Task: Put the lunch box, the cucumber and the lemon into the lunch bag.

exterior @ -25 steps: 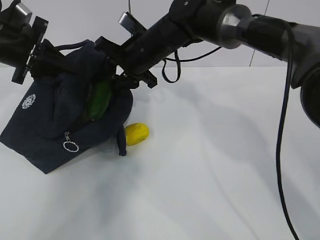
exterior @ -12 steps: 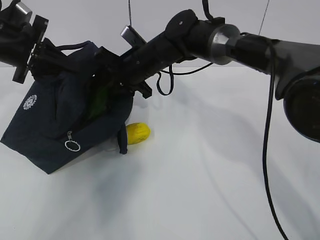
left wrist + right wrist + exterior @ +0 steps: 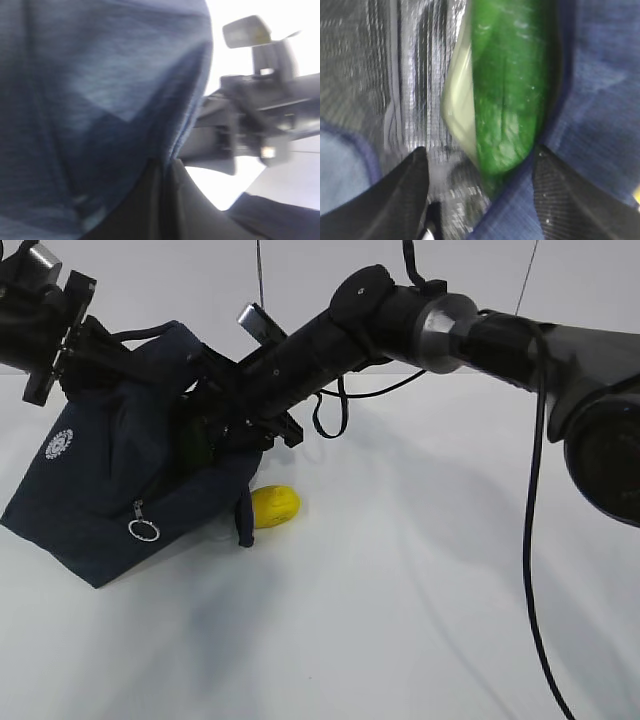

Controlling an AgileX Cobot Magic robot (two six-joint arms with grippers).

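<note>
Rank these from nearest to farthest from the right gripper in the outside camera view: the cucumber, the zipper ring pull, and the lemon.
1. cucumber: inside the lunch bag, right at the right gripper; only dimly and partly visible in the exterior view.
2. and 3. zipper ring pull, on the bag's front below the gripper, and lemon, on the table by the bag's right edge: too close to call.

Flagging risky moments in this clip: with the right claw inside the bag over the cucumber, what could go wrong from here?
1. The right claw is open around the cucumber inside the lunch bag; pulling out could snag fabric or drag the cucumber back.
2. The left claw pinches the bag's top; a slip might collapse the opening.
3. The lemon lies against the bag and could roll.
</note>
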